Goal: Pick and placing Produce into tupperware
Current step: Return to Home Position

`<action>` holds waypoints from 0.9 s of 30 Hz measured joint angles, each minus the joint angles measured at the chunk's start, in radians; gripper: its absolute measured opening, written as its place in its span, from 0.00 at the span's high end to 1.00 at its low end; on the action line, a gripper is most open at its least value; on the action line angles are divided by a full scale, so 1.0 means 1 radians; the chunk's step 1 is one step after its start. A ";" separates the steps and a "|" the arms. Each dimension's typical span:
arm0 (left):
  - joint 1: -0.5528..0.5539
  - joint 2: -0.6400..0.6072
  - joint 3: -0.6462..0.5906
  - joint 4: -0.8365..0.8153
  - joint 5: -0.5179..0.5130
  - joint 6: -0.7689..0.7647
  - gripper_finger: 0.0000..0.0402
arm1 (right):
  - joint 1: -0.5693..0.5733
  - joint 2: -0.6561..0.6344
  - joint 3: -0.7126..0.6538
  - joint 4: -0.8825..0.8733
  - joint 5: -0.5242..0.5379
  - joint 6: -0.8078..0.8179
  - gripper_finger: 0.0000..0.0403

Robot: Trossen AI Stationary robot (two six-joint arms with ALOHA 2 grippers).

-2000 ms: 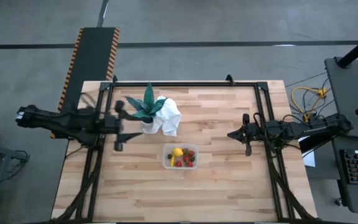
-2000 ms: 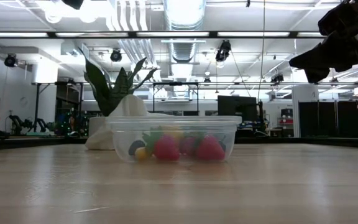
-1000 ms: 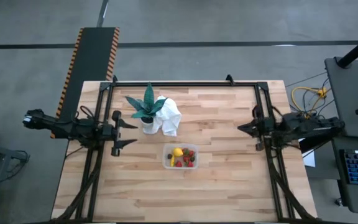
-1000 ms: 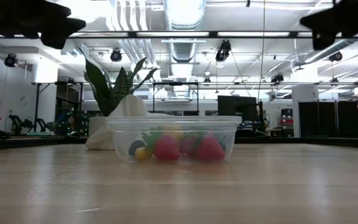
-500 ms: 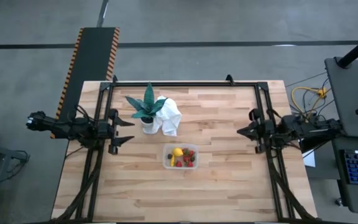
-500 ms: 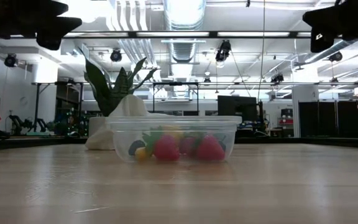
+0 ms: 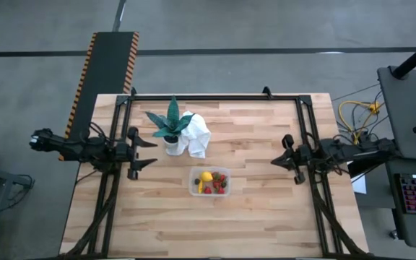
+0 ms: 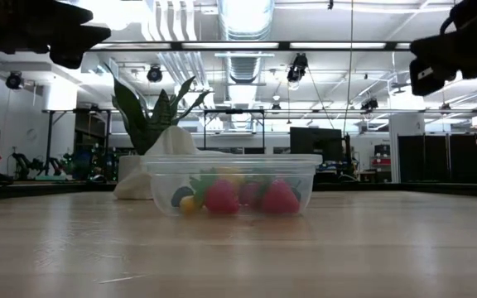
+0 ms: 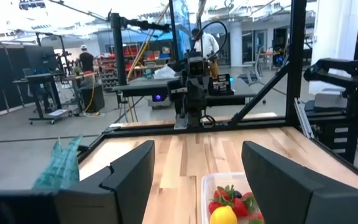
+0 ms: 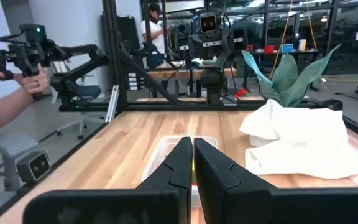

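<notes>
My left gripper (image 7: 143,153) hangs spread at the 9 o'clock edge of the table (image 7: 266,217). My right gripper (image 7: 276,160), pressed together, is at 3 o'clock. Between them sits the tupperware (image 7: 191,184), long axis 9-to-3, holding the produce (image 7: 215,183). The high view shows the lemon (image 7: 206,176); the low view shows 2 strawberries (image 8: 221,199) against the wall.

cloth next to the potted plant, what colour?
White. The cloth shows best in the right wrist view, beside the plant.

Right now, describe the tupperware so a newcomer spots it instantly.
On the wooden table, look near the middle, close to the white cloth and potted plant. The tupperware is the only clear rectangular container, holding strawberries and a lemon.
</notes>
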 joint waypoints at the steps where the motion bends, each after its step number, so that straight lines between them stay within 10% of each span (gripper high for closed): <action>1: 0.000 0.004 0.000 -0.002 0.000 -0.001 0.43 | 0.000 0.000 -0.015 0.015 0.000 -0.002 0.98; 18: 0.002 0.152 -0.008 0.077 0.131 -0.077 0.43 | 0.000 -0.004 -0.037 0.029 0.054 -0.022 0.98; 27: 0.080 -0.029 -0.008 0.005 0.217 -0.040 0.49 | 0.000 -0.004 -0.036 0.034 0.054 -0.064 0.98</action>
